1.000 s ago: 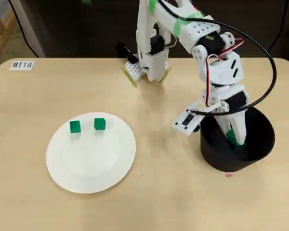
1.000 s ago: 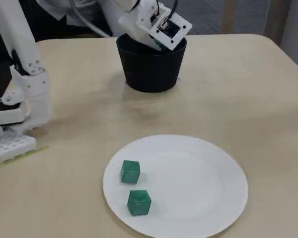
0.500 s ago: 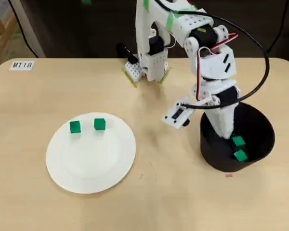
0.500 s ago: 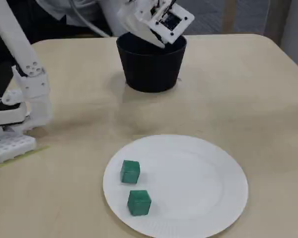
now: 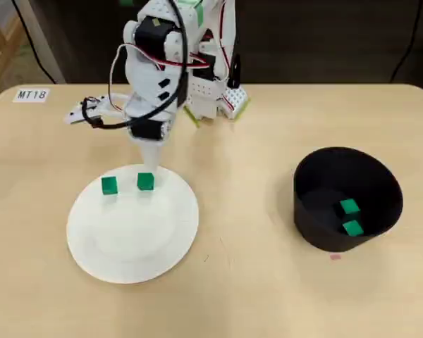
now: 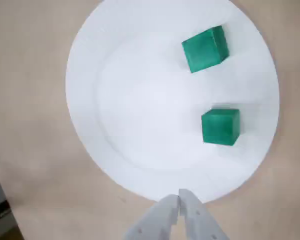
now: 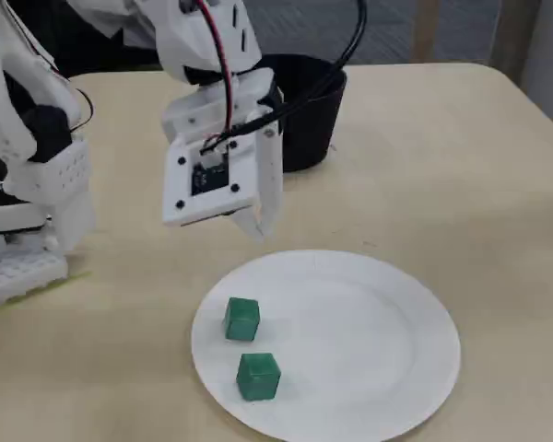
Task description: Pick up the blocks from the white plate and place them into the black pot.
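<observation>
Two green blocks [image 5: 109, 185] [image 5: 145, 182] sit on the far part of the white plate [image 5: 132, 243]. They also show in the wrist view [image 6: 205, 49] [image 6: 220, 127] and the fixed view [image 7: 242, 318] [image 7: 257, 376]. Two more green blocks [image 5: 349, 206] [image 5: 352, 227] lie inside the black pot [image 5: 381, 184] at the right. My gripper [image 5: 149, 156] hovers above the plate's far rim [image 6: 155, 197], shut and empty, as the wrist view [image 6: 179, 197] and fixed view [image 7: 261, 224] show.
The arm's white base [image 5: 204, 91] stands at the table's far edge. A label "MT18" [image 5: 32, 94] is stuck at the far left. The pot also shows behind the arm in the fixed view [image 7: 306, 106].
</observation>
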`<act>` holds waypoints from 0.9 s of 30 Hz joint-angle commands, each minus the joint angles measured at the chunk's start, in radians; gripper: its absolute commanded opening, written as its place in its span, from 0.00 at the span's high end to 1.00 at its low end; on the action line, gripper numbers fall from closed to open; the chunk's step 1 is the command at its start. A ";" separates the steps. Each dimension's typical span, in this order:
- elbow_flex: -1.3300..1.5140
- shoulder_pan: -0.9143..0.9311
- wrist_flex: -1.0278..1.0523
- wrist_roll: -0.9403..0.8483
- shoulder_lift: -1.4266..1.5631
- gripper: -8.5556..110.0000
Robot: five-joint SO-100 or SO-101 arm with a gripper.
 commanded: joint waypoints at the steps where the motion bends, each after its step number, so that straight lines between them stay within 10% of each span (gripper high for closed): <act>1: 0.124 0.017 -0.126 0.023 0.077 0.95; 27: -0.048 0.092 -0.048 -0.337 -0.229 0.95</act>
